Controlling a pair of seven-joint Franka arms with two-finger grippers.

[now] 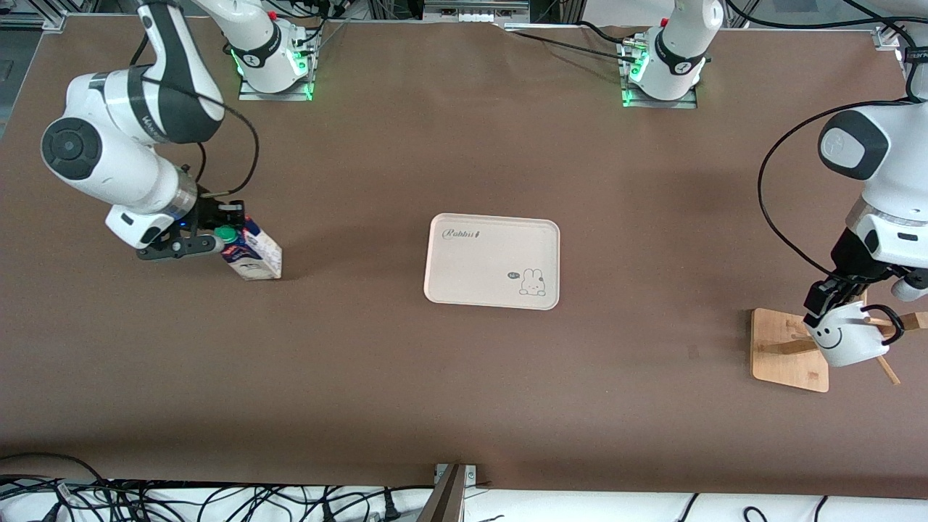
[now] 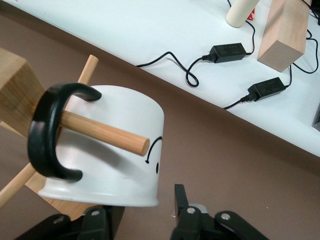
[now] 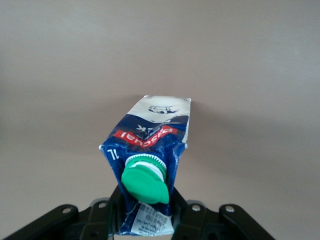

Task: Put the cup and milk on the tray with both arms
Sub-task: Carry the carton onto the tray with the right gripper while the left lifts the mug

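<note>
The milk (image 1: 254, 254) stands on the table at the right arm's end, a little tilted. My right gripper (image 1: 221, 243) is shut on its top ridge by the green cap; in the right wrist view the gripper (image 3: 145, 215) has its fingers pressed on both sides of the carton (image 3: 150, 140). The cup (image 1: 844, 337) hangs by its black handle on a peg of the wooden rack (image 1: 786, 351) at the left arm's end. My left gripper (image 1: 826, 304) is open at the cup's rim; in the left wrist view the gripper (image 2: 142, 207) has one finger (image 2: 181, 200) apart from the cup (image 2: 105, 165). The cream tray (image 1: 478, 268) lies mid-table, bare.
The rack's pegs (image 2: 107, 132) stick out round the cup, one through its handle (image 2: 47, 132). The table's front edge runs close past the rack, with a white surface holding power adapters (image 2: 227, 50), cables and wooden blocks (image 2: 282, 32).
</note>
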